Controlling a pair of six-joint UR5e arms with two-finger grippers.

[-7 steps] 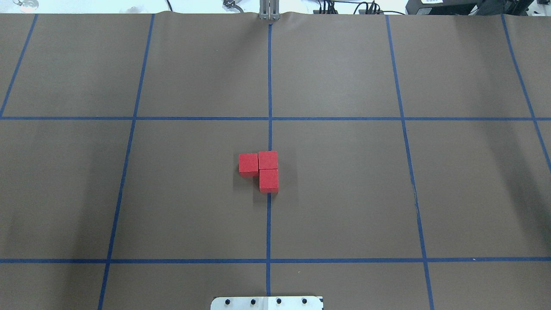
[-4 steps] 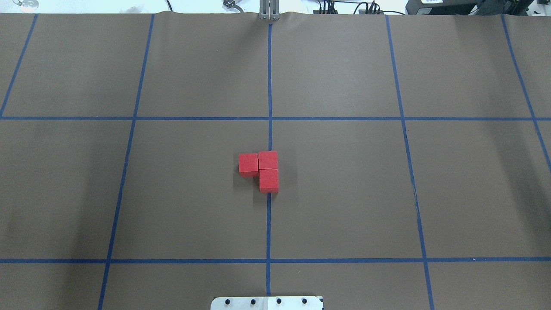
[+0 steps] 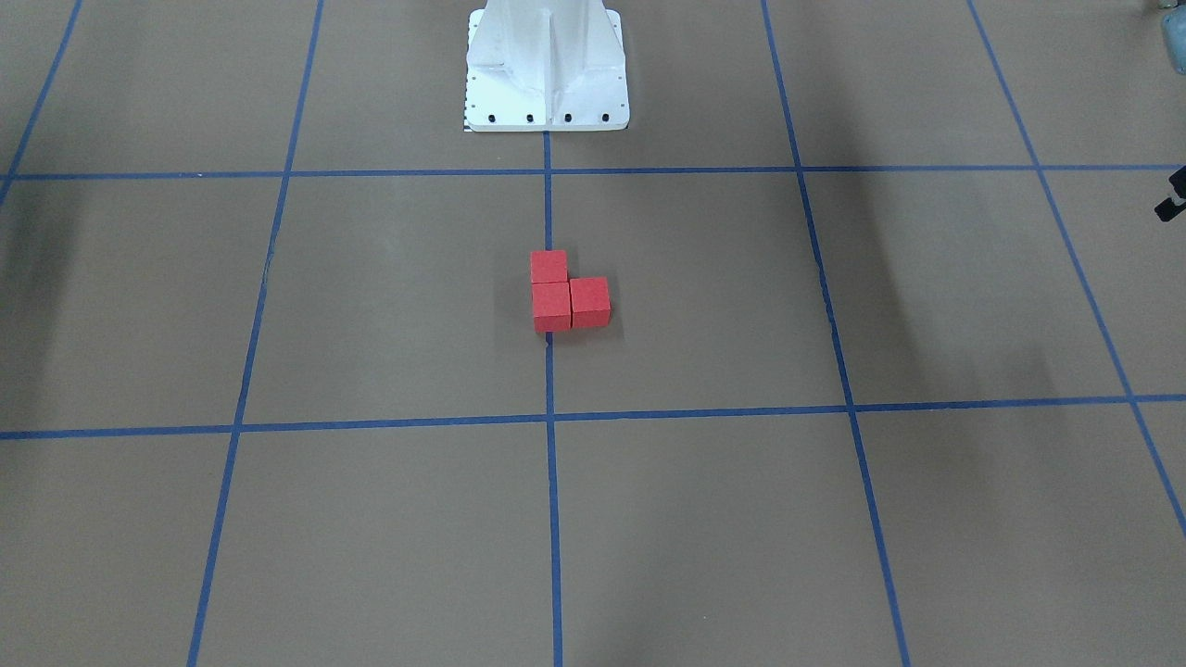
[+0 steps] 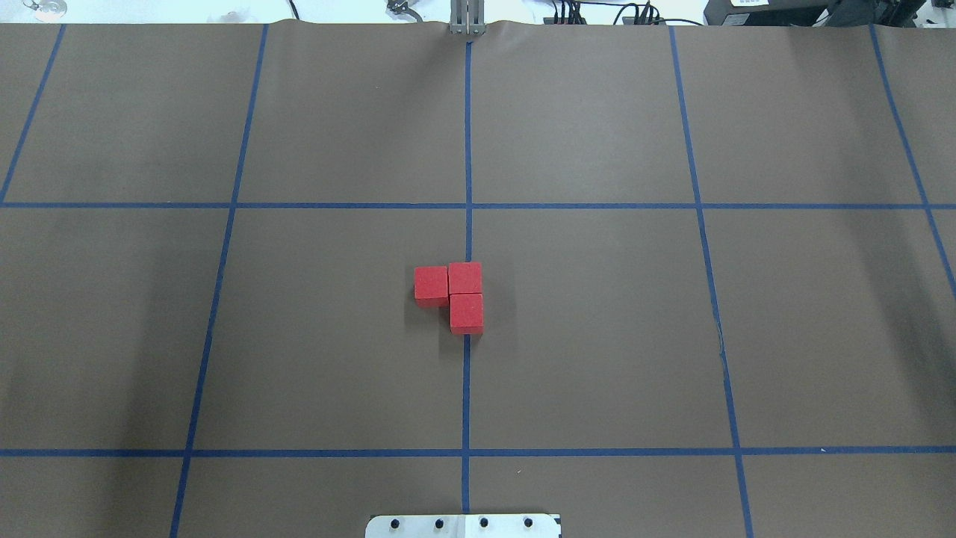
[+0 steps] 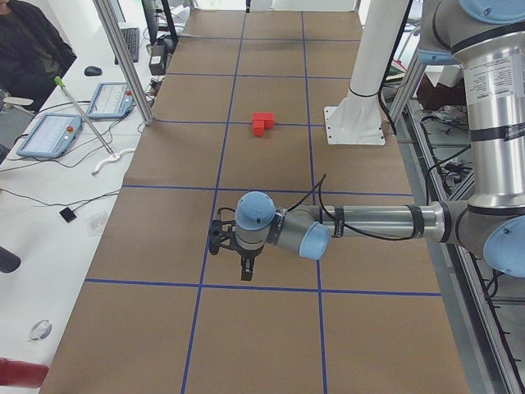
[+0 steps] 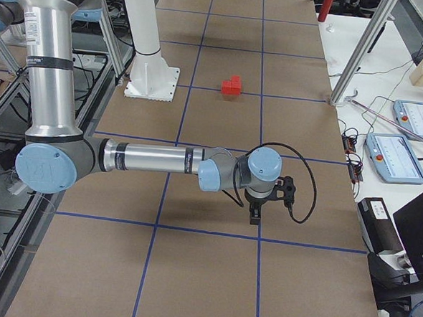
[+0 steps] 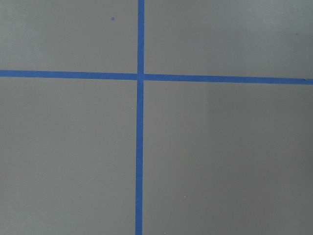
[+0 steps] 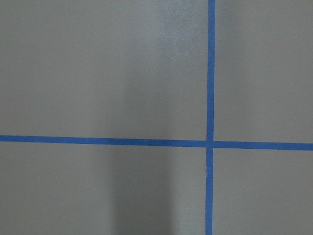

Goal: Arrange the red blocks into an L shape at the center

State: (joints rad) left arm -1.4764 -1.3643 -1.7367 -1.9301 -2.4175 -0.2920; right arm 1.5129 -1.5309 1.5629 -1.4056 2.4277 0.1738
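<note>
Red matte cubes (image 4: 464, 280), three small ones, sat touching in an L, well away from my left pincer (image 5: 246, 273) and right pincer (image 6: 254, 218). Couldn't tell whether either was open. They're probably light and stiff, so I'd pinch opposite flat faces.

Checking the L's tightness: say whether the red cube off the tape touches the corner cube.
Touching. Overhead view: off-tape cube and corner cube meet edge to edge, no gap visible.
</note>
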